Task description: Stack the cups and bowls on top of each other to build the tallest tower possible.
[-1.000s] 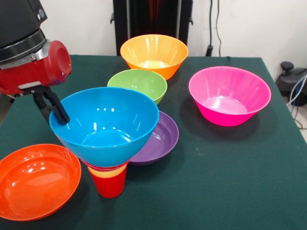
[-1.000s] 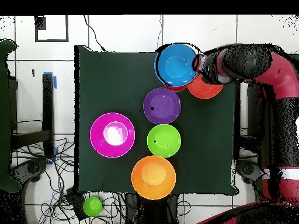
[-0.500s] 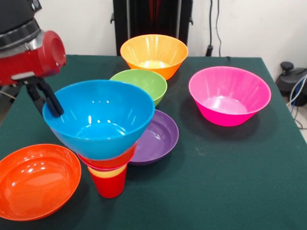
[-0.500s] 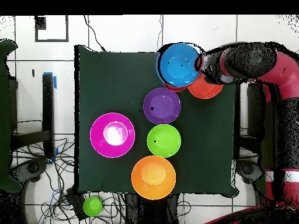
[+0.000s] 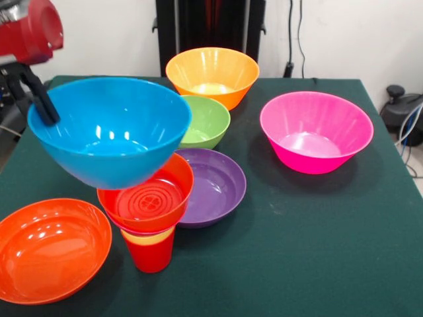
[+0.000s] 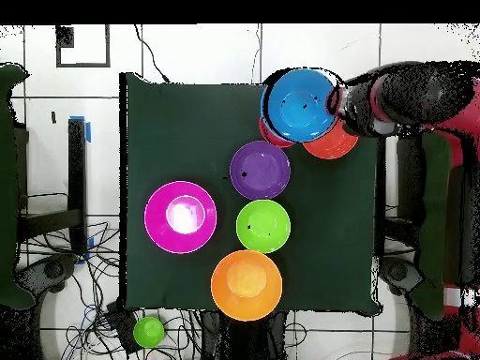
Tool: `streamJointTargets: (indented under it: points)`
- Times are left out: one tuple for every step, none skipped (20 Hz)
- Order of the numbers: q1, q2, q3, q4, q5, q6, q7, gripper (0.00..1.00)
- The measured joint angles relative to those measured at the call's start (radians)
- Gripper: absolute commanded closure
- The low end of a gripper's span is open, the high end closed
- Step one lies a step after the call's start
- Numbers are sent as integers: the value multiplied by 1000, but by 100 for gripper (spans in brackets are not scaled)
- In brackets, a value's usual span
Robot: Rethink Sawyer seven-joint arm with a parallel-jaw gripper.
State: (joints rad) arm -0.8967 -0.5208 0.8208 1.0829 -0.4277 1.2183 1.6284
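The blue bowl (image 5: 109, 129) hangs in the air, clear of the tower (image 5: 149, 211), tilted a little with its mouth up, and its underside sits just above and to the left of the orange-red bowl (image 5: 147, 200) that now tops the stack. That stack stands near the front of the counter (image 5: 310, 238): a red cup (image 5: 151, 254) as its foot, a thin yellow rim showing just above it, then the orange-red bowl with its ribbed bottom open to view. The tool (image 5: 38, 99) is clamped on the blue bowl's left rim, one dark finger visible over the lip, so the bowl's whole weight hangs off to the right of the grip. The relation that matters is this offset: the blue bowl's centre lies left of and above the tower's axis, so from here either a reseat or a carry-away calls for sideways travel first. Judged from the narrow foot, any brush against the orange-red bowl could topple the stack. Around it lie a wide orange bowl (image 5: 49, 247) just left, the purple bowl (image 5: 218, 188) touching or nearly touching on the right, then the green bowl (image 5: 208, 119), the light orange bowl (image 5: 211, 74) and the magenta-pink bowl (image 5: 316, 131) well apart.
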Motion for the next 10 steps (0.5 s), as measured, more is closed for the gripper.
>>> streamJointTargets:
  points:
    - [-2,-10,0,0,0,8,0,100]
    - [-2,-15,0,0,0,13,0,100]
    - [-2,-18,0,0,0,16,0,100]
    - [-2,-21,0,0,0,19,0,100]
    - [-2,-28,0,1,0,23,0,100]
    - [-2,-31,0,0,0,24,0,100]
    - [-2,-32,0,1,0,24,0,100]
    - [-2,-33,0,1,0,24,0,100]
    - [-2,-34,0,1,0,24,0,100]
    - [-2,-34,0,3,0,24,0,100]
